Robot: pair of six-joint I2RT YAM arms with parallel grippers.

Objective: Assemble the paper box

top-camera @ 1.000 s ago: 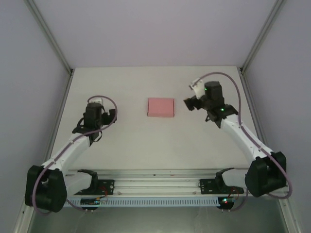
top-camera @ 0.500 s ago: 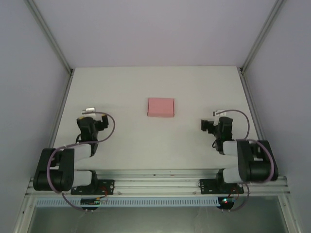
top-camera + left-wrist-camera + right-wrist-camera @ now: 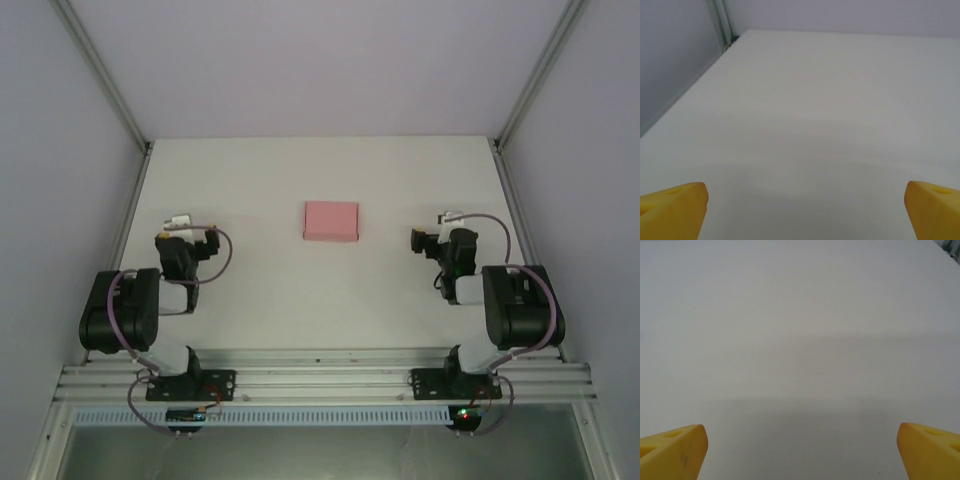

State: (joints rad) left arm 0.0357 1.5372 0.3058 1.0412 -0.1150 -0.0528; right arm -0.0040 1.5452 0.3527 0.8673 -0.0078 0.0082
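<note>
1. The left wall is a grey panel well left of the box, with a metal post slanting along it toward the far corner.
2. The left arm is folded on itself, left of the box and nearer the camera, by the left edge of the table.
3. The left gripper is well left of the box and slightly nearer, apart from it. In the left wrist view its jaws are spread wide and hold nothing. The yellow fingertips sit in the two bottom corners with bare table between them.
4. The box is a small pink rectangle with a darker near edge. It lies flat on the white table about midway between the two grippers and touches neither.
5. The right gripper is well right of the box and slightly nearer, apart from it. In the right wrist view its jaws are also wide and empty, with yellow tips in both bottom corners over bare table.
6. The right arm is folded up, right of the box and nearer the camera.
7. The right wall is a grey panel far right of the box.
8. The rail runs left to right on the near side of the box and carries both arm bases.
</note>
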